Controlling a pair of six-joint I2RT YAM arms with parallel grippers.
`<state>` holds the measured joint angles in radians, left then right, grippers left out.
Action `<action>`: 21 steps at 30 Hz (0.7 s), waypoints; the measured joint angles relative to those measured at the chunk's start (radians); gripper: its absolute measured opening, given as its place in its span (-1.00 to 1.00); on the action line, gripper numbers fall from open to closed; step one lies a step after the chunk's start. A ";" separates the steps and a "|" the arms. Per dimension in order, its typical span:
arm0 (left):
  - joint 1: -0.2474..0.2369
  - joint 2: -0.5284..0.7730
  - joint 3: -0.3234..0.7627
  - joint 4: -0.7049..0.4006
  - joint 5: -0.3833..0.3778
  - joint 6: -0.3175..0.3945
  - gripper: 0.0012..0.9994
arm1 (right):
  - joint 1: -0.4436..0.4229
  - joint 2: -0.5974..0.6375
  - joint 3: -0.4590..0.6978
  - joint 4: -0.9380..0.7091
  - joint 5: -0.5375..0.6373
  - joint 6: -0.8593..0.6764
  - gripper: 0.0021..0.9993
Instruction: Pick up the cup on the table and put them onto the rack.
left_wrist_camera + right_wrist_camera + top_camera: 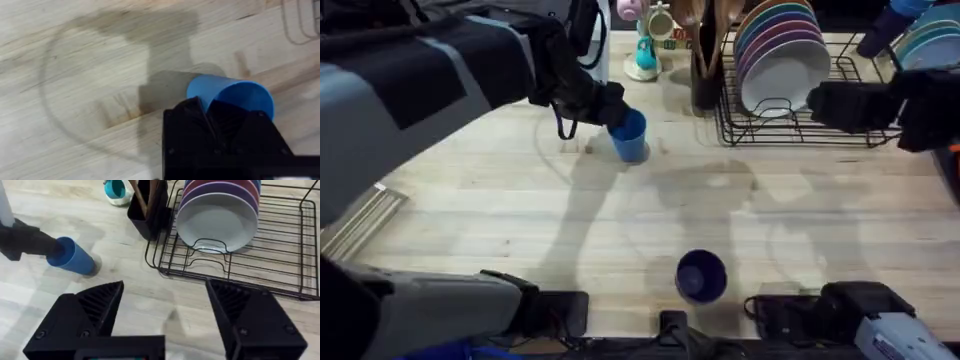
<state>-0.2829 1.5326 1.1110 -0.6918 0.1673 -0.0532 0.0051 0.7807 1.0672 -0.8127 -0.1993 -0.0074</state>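
Overhead: left jaws (610, 110) clamped on light blue cup (630, 136), tilted over tabletop (500, 200); navy cup (701, 275) upright near front edge; rack (790, 128) with plates (782, 62) at far right.
Left wrist: fingers (200, 112) pinching cup rim.
Right wrist: right jaws (165, 310) spread wide, holding nothing, near rack front.

This looks like a pretend kitchen set up for robots. A big wooden table (620, 220) holds a black wire rack (800, 125) with colored plates (780, 50) standing in it. A dark holder (705, 70) keeps wooden spoons. Little mugs (655, 20) sit at the back. 2 robot arms (430, 70) work at the table.
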 joint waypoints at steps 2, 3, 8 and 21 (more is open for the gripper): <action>-0.002 0.000 0.000 0.000 0.010 0.000 -0.92 | 0.000 0.000 0.000 0.000 0.000 0.000 0.99; -0.006 0.000 0.002 -0.002 0.013 0.000 -0.92 | 0.000 0.000 0.000 0.000 0.000 0.000 0.99; -0.070 0.000 0.083 -0.049 0.029 0.000 -0.92 | 0.000 0.000 0.000 0.000 0.000 0.000 0.99; -0.138 0.000 0.291 -0.158 0.036 0.000 -0.92 | 0.000 0.000 0.000 0.000 0.000 -0.004 0.99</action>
<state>-0.4204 1.5327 1.4016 -0.8493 0.2031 -0.0532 0.0051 0.7807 1.0672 -0.8127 -0.1993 -0.0116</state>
